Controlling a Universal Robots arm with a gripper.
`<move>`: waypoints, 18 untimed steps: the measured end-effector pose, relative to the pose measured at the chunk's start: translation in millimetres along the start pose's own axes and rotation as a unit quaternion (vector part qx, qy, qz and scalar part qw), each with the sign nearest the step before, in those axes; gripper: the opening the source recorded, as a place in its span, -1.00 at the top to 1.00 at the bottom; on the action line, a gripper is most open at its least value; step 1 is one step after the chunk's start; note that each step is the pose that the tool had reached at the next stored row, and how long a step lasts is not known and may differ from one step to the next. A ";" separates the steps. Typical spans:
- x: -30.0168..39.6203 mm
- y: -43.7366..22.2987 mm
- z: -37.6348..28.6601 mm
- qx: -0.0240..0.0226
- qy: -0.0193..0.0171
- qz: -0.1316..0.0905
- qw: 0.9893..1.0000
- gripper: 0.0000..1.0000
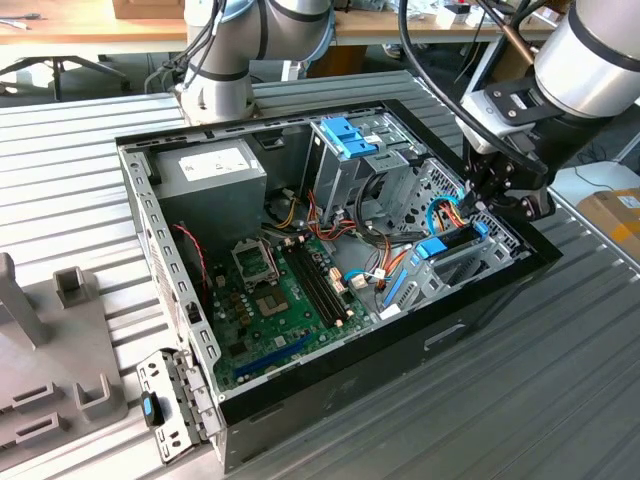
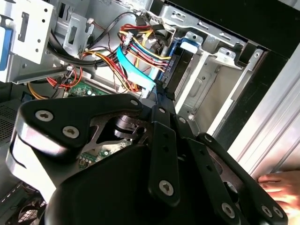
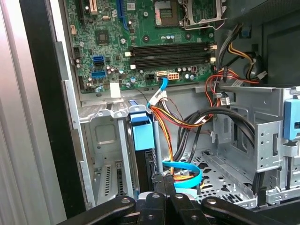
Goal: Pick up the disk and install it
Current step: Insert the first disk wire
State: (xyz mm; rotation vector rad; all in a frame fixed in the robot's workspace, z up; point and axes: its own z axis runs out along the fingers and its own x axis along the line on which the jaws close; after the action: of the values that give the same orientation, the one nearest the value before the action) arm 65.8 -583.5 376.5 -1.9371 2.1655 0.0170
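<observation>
The disk [image 1: 447, 246] stands on edge in the drive bay at the case's corner on the exterior view's right, its light-blue bracket [image 3: 142, 133] facing up. It also appears in the second wrist view as a dark slab with a blue frame [image 2: 180, 60]. My gripper [image 1: 478, 206] hangs just over the disk's end near the case wall. Both wrist views show the fingers [image 3: 163, 182] pressed together with no gap, their tip [image 2: 158, 92] right at the disk's end beside a light-blue flat cable [image 2: 132, 70]. Nothing sits between them.
The open computer case [image 1: 500, 290] lies on a ribbed metal table, with the motherboard [image 1: 290, 290], a grey power-supply box [image 1: 215, 168] and a tall metal cage with blue tabs [image 1: 350, 135] inside. Bundled coloured wires [image 3: 180, 119] run beside the bay. A person's hand [image 2: 280, 186] rests outside the case.
</observation>
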 end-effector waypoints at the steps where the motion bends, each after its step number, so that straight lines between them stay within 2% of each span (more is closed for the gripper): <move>1: 0.4 1.9 0.9 0.000 0.000 0.000 1.000 0.79; 7: 1.9 5.8 7.0 0.000 0.000 0.001 1.000 0.79; 10: 3.4 7.8 13.9 0.000 0.000 0.001 1.000 0.79; 13: 3.6 8.5 14.3 0.000 0.000 0.001 1.000 0.79; 14: 3.6 8.8 14.4 0.001 0.000 0.000 1.000 0.79; 16: 4.2 9.5 14.1 0.010 -0.002 -0.002 1.000 0.79; 18: 5.2 9.5 14.1 0.011 -0.002 -0.002 1.000 0.79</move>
State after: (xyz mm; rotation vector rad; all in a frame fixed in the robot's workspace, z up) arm 58.3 -585.1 360.5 -1.9281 2.1498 -0.0019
